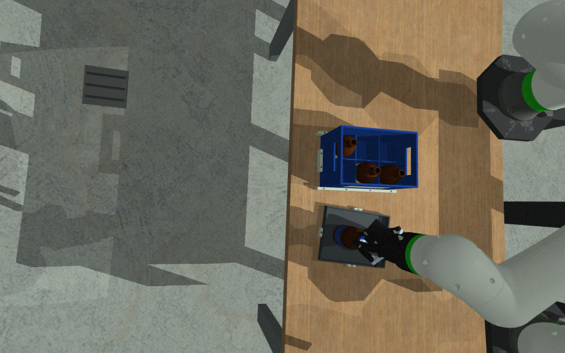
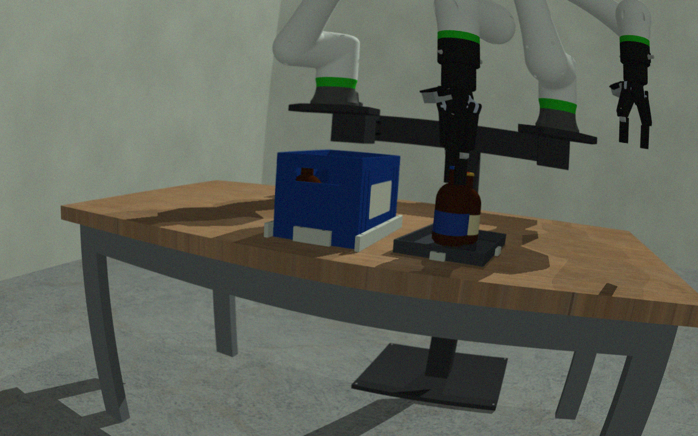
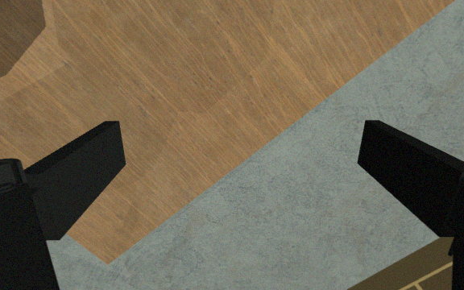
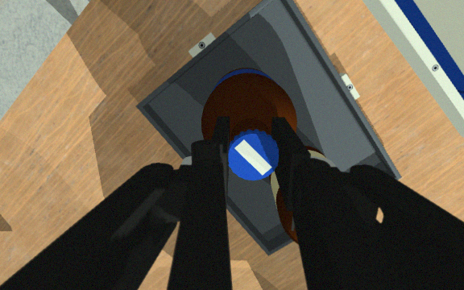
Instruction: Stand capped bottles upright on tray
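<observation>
My right gripper (image 1: 360, 240) (image 2: 455, 180) (image 4: 250, 136) is shut on the blue-capped brown bottle (image 1: 351, 238) (image 2: 451, 199) (image 4: 248, 97), gripping near its cap. The bottle is upright, its base within the tray outline; contact with the floor is unclear. A cream-labelled bottle with a yellow cap (image 2: 469, 174) stands close behind it on the tray (image 1: 335, 217) (image 2: 416, 248) (image 4: 329, 121). The blue crate (image 1: 328, 162) (image 2: 316, 208) holds three open brown bottles (image 1: 347, 147) (image 1: 366, 172) (image 1: 389, 174). My left gripper (image 2: 633, 144) (image 3: 242, 142) is open and empty, far from both.
Pale stops (image 1: 350, 189) (image 2: 381, 232) (image 4: 435, 68) edge the crate, and small pale clips (image 2: 437, 256) (image 4: 350, 87) edge the tray. A narrow strip of wooden table (image 1: 407, 206) separates crate and tray. The left gripper hangs high beside the table's corner.
</observation>
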You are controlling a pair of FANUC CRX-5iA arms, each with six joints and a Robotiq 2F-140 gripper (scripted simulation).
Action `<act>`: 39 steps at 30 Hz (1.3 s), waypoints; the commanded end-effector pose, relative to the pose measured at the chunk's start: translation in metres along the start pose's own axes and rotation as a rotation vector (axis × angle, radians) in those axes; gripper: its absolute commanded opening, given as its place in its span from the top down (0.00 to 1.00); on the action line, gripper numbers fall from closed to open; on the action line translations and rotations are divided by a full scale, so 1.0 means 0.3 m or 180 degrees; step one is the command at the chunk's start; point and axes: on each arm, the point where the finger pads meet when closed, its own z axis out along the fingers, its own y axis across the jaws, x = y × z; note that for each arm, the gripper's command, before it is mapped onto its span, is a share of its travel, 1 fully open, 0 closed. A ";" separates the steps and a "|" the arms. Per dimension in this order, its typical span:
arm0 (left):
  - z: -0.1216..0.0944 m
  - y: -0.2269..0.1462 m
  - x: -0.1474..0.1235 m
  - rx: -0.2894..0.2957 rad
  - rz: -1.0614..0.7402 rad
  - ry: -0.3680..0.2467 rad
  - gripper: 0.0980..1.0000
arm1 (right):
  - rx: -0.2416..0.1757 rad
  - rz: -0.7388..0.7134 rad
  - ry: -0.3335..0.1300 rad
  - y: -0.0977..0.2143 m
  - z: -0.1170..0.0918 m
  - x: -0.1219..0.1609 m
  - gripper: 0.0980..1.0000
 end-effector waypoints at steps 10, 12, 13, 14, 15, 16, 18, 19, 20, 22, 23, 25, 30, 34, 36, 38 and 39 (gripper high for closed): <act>-0.002 0.000 -0.002 0.0000 -0.0001 -0.0004 0.00 | 0.0007 -0.0001 0.0000 -0.003 0.009 0.000 1.00; -0.002 0.000 -0.002 0.0000 -0.0001 -0.0004 0.00 | 0.0007 -0.0001 0.0000 -0.003 0.010 0.000 1.00; -0.002 0.000 -0.002 0.0000 -0.0001 -0.0004 0.00 | 0.0007 -0.0001 0.0000 -0.003 0.011 0.000 1.00; -0.002 0.000 -0.002 0.0000 -0.0001 -0.0004 0.00 | 0.0007 -0.0001 0.0000 -0.003 0.012 0.000 1.00; -0.002 0.000 -0.002 0.0000 -0.0001 -0.0004 0.00 | 0.0007 -0.0001 0.0000 -0.003 0.014 0.000 1.00; -0.002 0.000 -0.002 0.0000 -0.0001 -0.0004 0.00 | 0.0007 -0.0001 0.0000 -0.003 0.015 0.000 1.00; -0.002 0.000 -0.002 0.0000 -0.0001 -0.0004 0.00 | 0.0007 -0.0001 0.0000 -0.003 0.016 0.000 1.00; -0.002 0.000 -0.002 0.0000 -0.0001 -0.0004 0.00 | 0.0007 -0.0001 0.0000 -0.003 0.016 0.000 1.00; -0.002 0.000 -0.002 0.0000 -0.0001 -0.0004 0.00 | 0.0007 -0.0001 0.0000 -0.003 0.018 0.000 1.00; -0.002 0.000 -0.002 0.0000 -0.0001 -0.0004 0.00 | 0.0007 -0.0001 0.0000 -0.003 0.020 0.000 1.00; -0.002 0.000 -0.002 0.0000 -0.0001 -0.0004 0.00 | 0.0007 -0.0001 0.0000 -0.003 0.022 0.000 1.00; -0.002 0.000 -0.002 0.0000 -0.0001 -0.0004 0.00 | 0.0007 -0.0001 0.0000 -0.003 0.024 0.000 1.00; -0.002 0.000 -0.002 0.0000 -0.0001 -0.0004 0.00 | 0.0007 -0.0001 0.0000 -0.003 0.028 0.000 1.00; -0.002 0.000 -0.002 0.0000 -0.0001 -0.0004 0.00 | 0.0007 -0.0001 0.0000 -0.003 0.032 0.000 1.00; -0.002 0.000 -0.002 0.0000 -0.0001 -0.0004 0.00 | 0.0007 -0.0001 0.0000 -0.003 0.032 0.000 1.00; -0.002 0.000 -0.002 0.0000 -0.0001 -0.0004 0.00 | 0.0007 -0.0001 0.0000 -0.003 0.034 0.000 1.00; -0.002 0.000 -0.002 0.0000 -0.0001 -0.0004 0.00 | 0.0007 -0.0001 0.0000 -0.003 0.035 0.000 1.00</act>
